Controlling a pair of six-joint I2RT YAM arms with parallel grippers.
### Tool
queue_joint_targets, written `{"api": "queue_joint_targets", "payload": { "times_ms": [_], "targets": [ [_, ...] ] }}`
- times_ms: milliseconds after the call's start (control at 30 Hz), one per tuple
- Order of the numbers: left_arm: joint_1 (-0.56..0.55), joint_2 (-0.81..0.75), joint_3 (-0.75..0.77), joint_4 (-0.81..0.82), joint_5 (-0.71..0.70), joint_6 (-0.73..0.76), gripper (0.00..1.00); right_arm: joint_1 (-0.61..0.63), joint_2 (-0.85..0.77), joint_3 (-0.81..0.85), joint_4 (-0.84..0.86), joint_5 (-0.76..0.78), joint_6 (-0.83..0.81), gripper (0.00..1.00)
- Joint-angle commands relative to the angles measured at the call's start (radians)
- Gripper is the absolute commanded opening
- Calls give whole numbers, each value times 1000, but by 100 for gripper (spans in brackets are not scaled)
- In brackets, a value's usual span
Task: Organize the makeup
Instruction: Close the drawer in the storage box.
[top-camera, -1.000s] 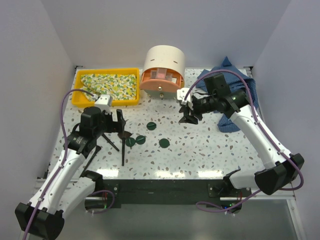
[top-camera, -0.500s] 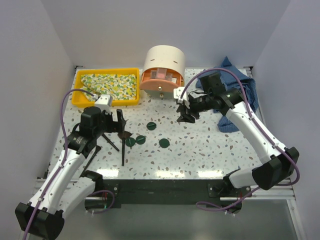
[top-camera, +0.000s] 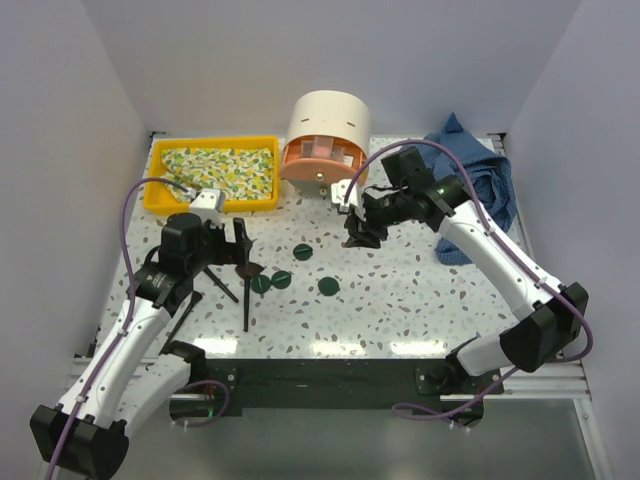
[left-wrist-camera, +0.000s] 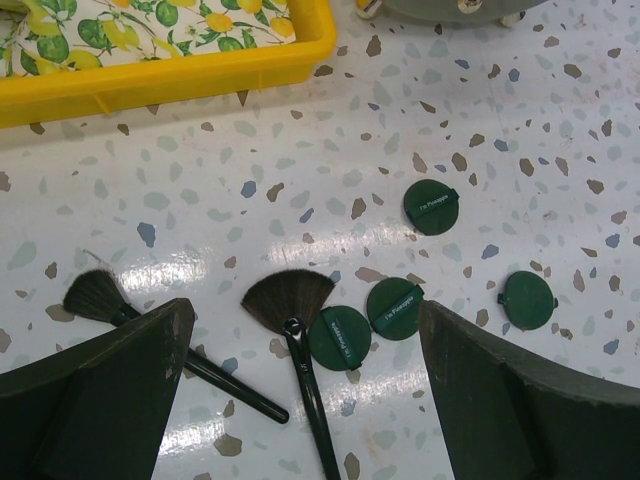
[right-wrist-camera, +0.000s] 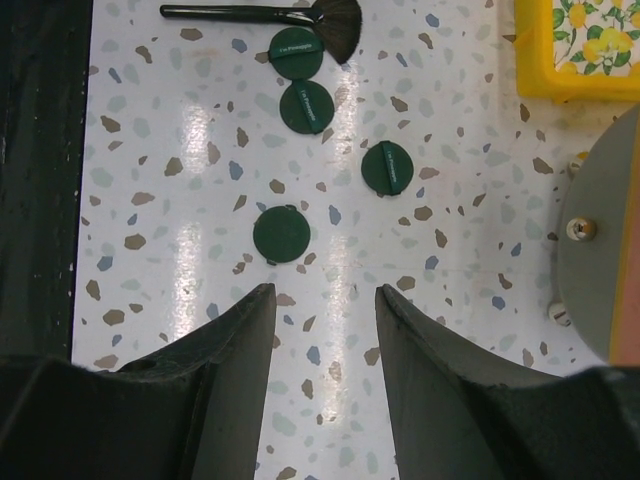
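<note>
1. Top external: shows left gripper (top-camera: 225, 255) at 9 o'clock on the table (top-camera: 420, 290), fingers spread wide above the brushes (top-camera: 246, 300), gripping nothing. Puts right gripper (top-camera: 358, 232) just off centre toward 1 o'clock, at 5 o'clock from the drum (top-camera: 330, 115), fingers partly apart and empty. Finds four discs (top-camera: 327, 287) left of centre, toward 7 o'clock. Places palettes (top-camera: 325, 150) in the drum's open front at 12 o'clock, tray (top-camera: 210, 207) with leaf cloth (top-camera: 220, 168) at 10 o'clock, blue cloth (top-camera: 485, 180) at 2 o'clock.
2. Left wrist: frames wide-set fingers (left-wrist-camera: 110, 400) at 7 and 5 o'clock, only table, brushes and discs between. Shows fan brush (left-wrist-camera: 288, 300) at 6 o'clock, head just beside two side-by-side discs; a third disc at 1 o'clock of that pair, a fourth at 3 o'clock. Shows round brush (left-wrist-camera: 97, 296) at 8 o'clock, handle partly hidden by one finger.
3. Right wrist: frames fingers (right-wrist-camera: 230, 350) at 6 o'clock with a moderate gap, holding nothing. Strings the discs from 12 o'clock down to centre, the fan brush at the top edge, the tray corner at 2 o'clock, the drum base at 3 o'clock.
</note>
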Motion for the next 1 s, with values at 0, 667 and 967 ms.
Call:
{"api": "queue_joint_targets", "payload": {
  "times_ms": [0, 667, 967],
  "targets": [
    [4, -10, 5, 51, 7, -1, 100, 31, 10, 50, 16, 46, 9, 49],
    [4, -19, -15, 59, 29, -12, 100, 84, 74, 103, -2, 127, 1, 50],
    [4, -22, -20, 62, 25, -13, 100, 89, 106, 134, -8, 146, 1, 50]
  ]
}}
